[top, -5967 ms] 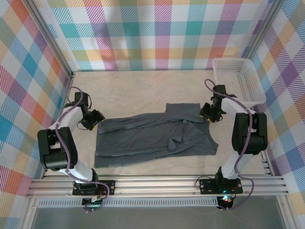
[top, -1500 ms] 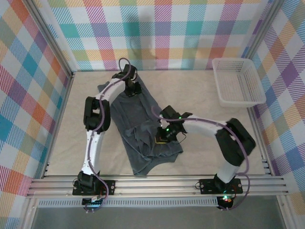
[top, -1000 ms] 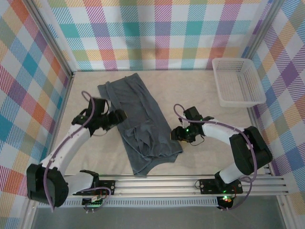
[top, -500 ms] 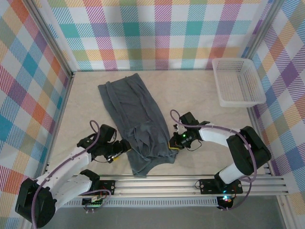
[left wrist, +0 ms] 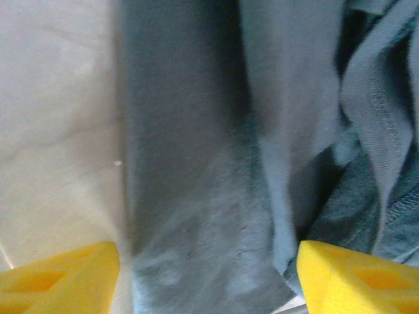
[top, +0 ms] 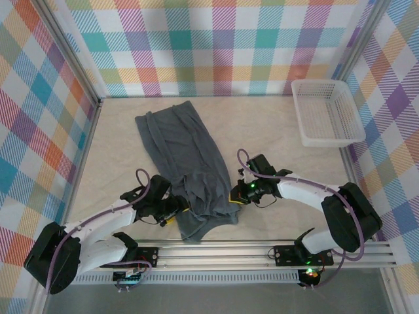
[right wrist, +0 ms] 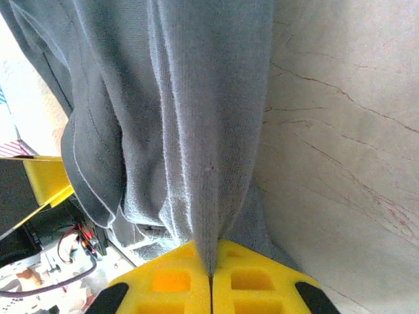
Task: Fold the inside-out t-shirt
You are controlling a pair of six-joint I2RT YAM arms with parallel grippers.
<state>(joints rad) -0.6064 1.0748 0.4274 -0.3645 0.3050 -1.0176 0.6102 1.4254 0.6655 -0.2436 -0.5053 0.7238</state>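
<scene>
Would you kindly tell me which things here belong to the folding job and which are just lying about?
Job: grey t-shirt; right fingers, pinching its edge; left fingers, open over its edge.
Lying about: white basket.

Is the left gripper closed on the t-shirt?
No, the left gripper has its yellow fingers wide apart, with the t-shirt lying between them.

A pale, marble-veined table (top: 275,137) fills the middle of the frame. A dark grey t-shirt (top: 177,147) lies on it as a long, wrinkled strip, running from upper left of centre down to the lower middle. A white basket (top: 326,112) sits at the upper right, well apart from the shirt.
</scene>
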